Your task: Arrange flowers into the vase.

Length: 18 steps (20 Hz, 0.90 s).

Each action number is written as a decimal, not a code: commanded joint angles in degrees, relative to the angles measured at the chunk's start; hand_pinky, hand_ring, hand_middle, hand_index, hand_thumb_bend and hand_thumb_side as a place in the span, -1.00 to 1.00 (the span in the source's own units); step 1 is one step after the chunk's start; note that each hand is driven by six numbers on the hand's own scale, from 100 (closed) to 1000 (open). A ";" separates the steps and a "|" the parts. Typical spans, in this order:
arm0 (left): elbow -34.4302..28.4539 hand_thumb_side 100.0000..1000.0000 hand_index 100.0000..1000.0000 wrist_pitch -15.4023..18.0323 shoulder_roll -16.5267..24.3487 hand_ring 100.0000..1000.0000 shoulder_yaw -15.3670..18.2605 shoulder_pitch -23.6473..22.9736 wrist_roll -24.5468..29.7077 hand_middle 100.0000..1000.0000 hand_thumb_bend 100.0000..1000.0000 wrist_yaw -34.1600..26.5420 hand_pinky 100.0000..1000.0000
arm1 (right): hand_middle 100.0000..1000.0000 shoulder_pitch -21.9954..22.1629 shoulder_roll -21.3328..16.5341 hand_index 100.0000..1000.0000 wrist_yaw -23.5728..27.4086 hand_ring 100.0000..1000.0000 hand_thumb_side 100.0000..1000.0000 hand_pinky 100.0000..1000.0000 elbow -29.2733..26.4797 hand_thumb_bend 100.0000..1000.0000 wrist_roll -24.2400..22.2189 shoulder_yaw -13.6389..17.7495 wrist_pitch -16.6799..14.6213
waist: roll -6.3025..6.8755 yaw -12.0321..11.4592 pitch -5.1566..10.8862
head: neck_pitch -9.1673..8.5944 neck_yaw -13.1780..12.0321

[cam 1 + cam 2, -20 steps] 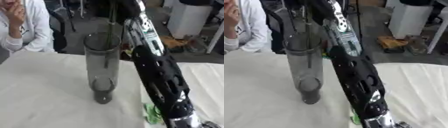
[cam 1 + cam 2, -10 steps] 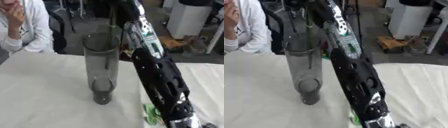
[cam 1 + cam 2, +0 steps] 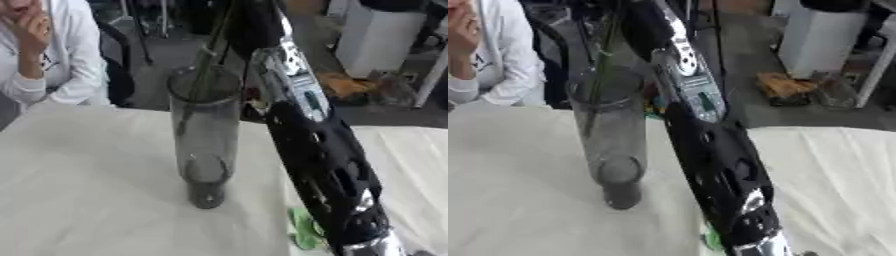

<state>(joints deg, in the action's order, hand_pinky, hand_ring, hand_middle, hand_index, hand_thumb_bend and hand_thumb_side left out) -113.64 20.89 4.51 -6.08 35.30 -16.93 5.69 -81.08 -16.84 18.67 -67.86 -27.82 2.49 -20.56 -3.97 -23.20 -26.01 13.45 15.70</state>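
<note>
Right arm (image 3: 319, 165) rising from lower right of frame diagonally to top centre, black shell, silver wrist joint, hand partly out of view

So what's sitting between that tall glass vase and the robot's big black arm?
Something green on the cloth beside the arm; otherwise, in the left eye view only a narrow strip of bare tablecloth separates the vase from the arm.

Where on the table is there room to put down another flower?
The cloth left of the vase is bare. Right of the vase is crowded: the arm crosses there, with something green lying beside it.
</note>
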 commanded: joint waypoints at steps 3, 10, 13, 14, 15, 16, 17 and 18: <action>-0.96 1.00 0.90 0.07 0.23 0.68 0.32 0.68 0.15 0.75 -1.00 0.13 0.54 | -0.47 -0.87 -1.19 -0.60 -2.72 -0.22 0.52 -0.40 0.13 -1.00 0.82 0.43 -0.88 | 0.30 -0.03 1.26 | -0.60 -0.28; -0.96 1.00 0.90 0.04 0.32 0.68 0.35 0.59 0.15 0.75 -1.00 0.15 0.54 | -0.51 -1.05 -2.46 -0.62 -9.59 -0.24 0.49 -0.44 0.51 -1.00 4.62 0.90 0.03 | 0.17 0.27 1.41 | -0.42 -0.53; -0.96 1.00 0.90 0.03 0.36 0.68 0.36 0.54 0.16 0.75 -1.00 0.15 0.54 | -0.51 -1.02 -2.94 -0.60 -12.50 -0.24 0.47 -0.44 0.44 -1.00 5.35 0.90 -0.39 | 0.18 0.36 1.49 | -0.44 -0.60; -0.96 1.00 0.90 0.02 0.36 0.68 0.36 0.50 0.16 0.75 -1.00 0.15 0.54 | -0.51 -1.00 -3.08 -0.58 -13.38 -0.24 0.47 -0.44 0.47 -1.00 5.57 0.92 -0.71 | 0.20 0.40 1.52 | -0.44 -0.63; -0.96 1.00 0.90 0.01 0.36 0.68 0.37 0.48 0.15 0.75 -1.00 0.16 0.54 | -0.50 -1.00 -3.20 -0.54 -14.22 -0.24 0.48 -0.44 0.52 -1.00 5.82 0.95 -1.00 | 0.22 0.44 1.55 | -0.43 -0.64; -0.96 1.00 0.90 0.01 0.38 0.68 0.38 0.46 0.14 0.75 -1.00 0.16 0.54 | -0.50 -1.03 -3.37 -0.52 -15.10 -0.24 0.48 -0.44 0.58 -1.00 6.17 0.99 -1.20 | 0.24 0.50 1.58 | -0.40 -0.67; -0.96 1.00 0.90 0.00 0.39 0.68 0.39 0.45 0.13 0.75 -1.00 0.16 0.54 | -0.50 -1.06 -3.52 -0.50 -16.04 -0.24 0.48 -0.44 0.65 -1.00 6.56 1.01 -1.29 | 0.26 0.56 1.61 | -0.36 -0.70; -0.96 1.00 0.90 -0.01 0.40 0.68 0.38 0.41 0.14 0.75 -1.00 0.17 0.54 | -0.49 -1.11 -3.72 -0.49 -17.15 -0.24 0.49 -0.45 0.71 -1.00 6.97 1.00 -1.24 | 0.28 0.65 1.66 | -0.31 -0.73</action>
<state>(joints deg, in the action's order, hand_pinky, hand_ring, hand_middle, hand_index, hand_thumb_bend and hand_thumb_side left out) -113.64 20.89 4.51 -6.07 35.30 -16.92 5.68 -80.71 -19.09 2.96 -66.69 -21.46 3.19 -21.66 -4.15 -22.53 -26.05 13.45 15.17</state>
